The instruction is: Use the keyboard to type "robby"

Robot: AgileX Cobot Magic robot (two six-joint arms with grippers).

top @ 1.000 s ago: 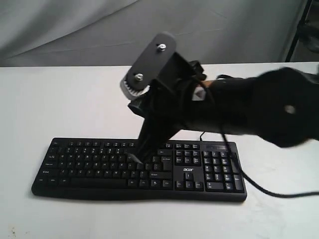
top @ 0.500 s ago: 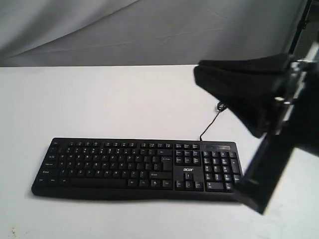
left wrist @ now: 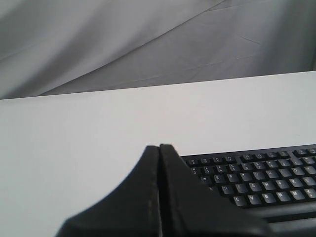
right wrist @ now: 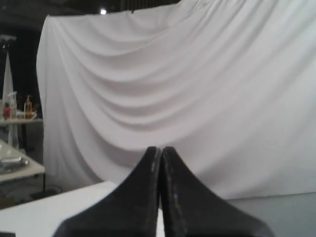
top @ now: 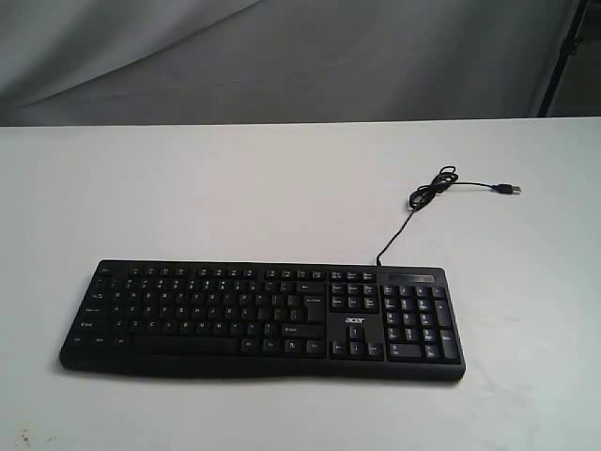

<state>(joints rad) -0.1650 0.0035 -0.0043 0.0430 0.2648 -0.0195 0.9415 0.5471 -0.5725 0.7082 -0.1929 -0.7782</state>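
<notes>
- Left fingers pinched together, empty, near the keyboard; right fingers also pinched, empty, but high up, away from it.
- Right wrist camera can't see it; descending blind, I could strike wrong letters.

One keyboard lies on one counter. The keyboard has one number pad and one white logo. One thin cable runs from it, with one tangle of loops and one plug at its end. Two grippers show, one per wrist view: the left gripper and the right gripper. Each has two fingers pressed flat together, four in all. One draped cloth hangs behind. A few bottles stand far off in the right wrist view, too small to count
</notes>
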